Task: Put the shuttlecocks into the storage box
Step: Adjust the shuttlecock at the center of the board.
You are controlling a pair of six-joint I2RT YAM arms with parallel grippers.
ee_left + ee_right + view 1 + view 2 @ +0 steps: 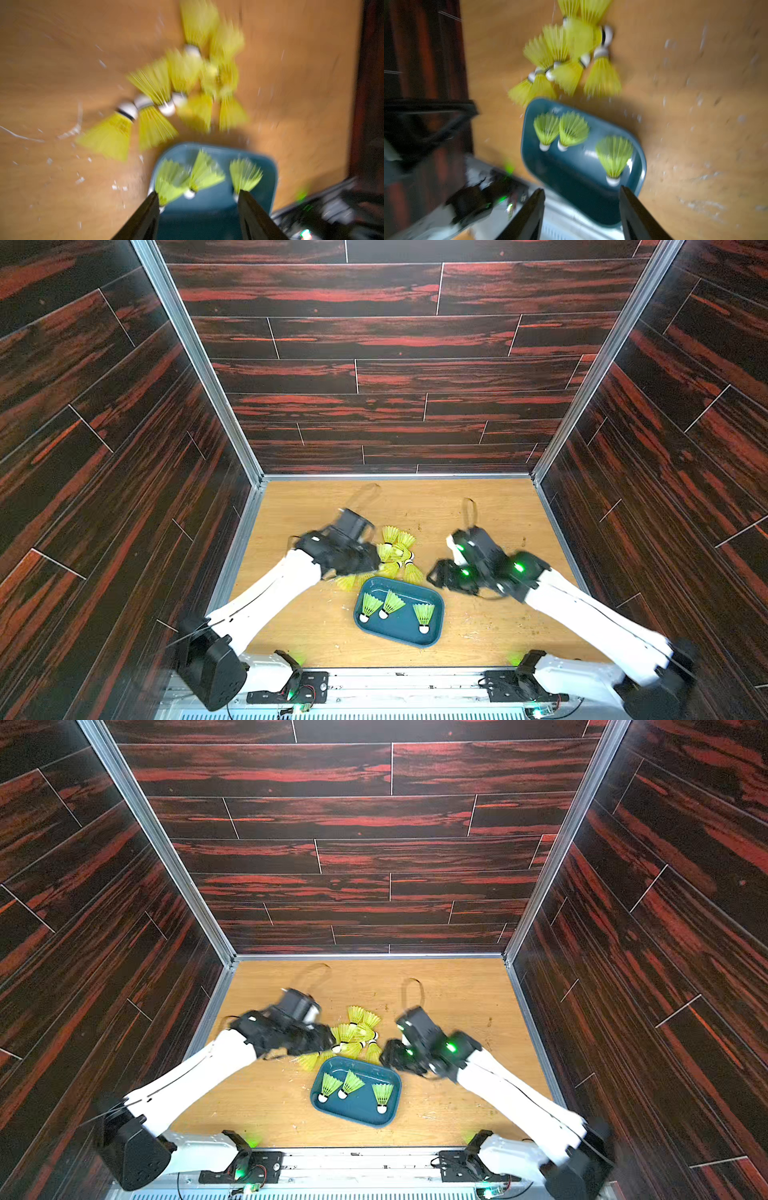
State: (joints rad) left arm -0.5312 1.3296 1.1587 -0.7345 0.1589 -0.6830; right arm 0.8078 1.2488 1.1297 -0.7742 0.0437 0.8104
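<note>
Near the counter's front edge, the storage box holds three shuttlecocks; the rest lie in a heap just behind it. The left tool and right tool gape empty; reaching together, they might collide or scatter the heap.

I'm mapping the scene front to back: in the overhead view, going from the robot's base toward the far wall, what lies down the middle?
Storage box, holding three shuttlecocks → loose pile of shuttlecocks → bare tabletop → back wall. The left claw and right claw sit level with the pile, so they are omitted.
</note>
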